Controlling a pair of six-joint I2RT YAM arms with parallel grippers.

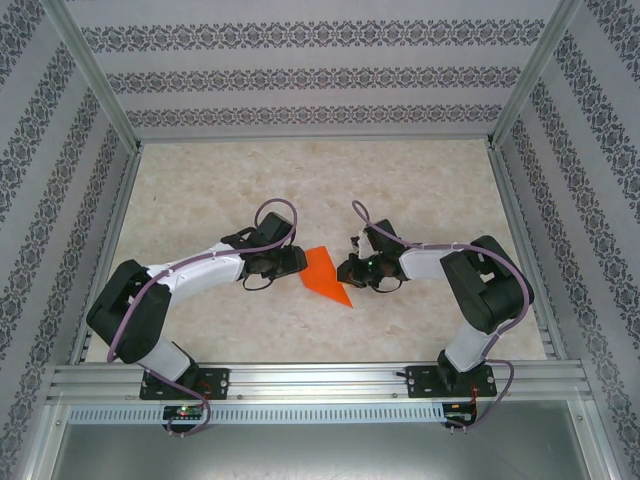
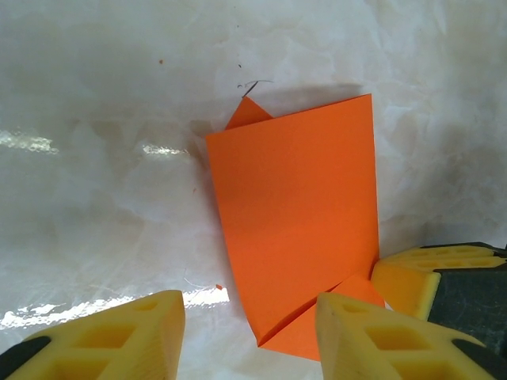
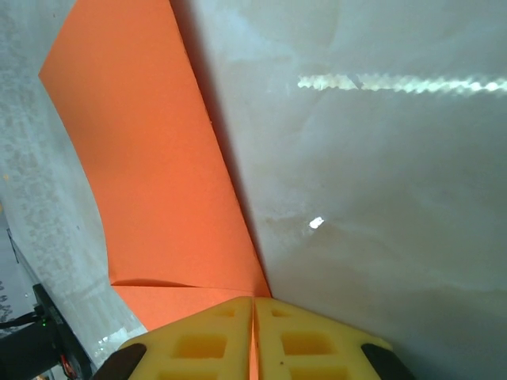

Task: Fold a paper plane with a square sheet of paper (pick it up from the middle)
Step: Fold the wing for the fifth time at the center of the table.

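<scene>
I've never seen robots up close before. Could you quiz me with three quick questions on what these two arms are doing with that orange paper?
1. True or false: the left gripper has its jaws standing apart.
2. Pick one. The right gripper is: A) wide open above the table; B) shut on an edge of the orange paper; C) gripping the other arm.
3. Fill in the blank: the paper is no longer a flat square, it has already been ____.

Key: 1 true; 2 B; 3 folded.
</scene>
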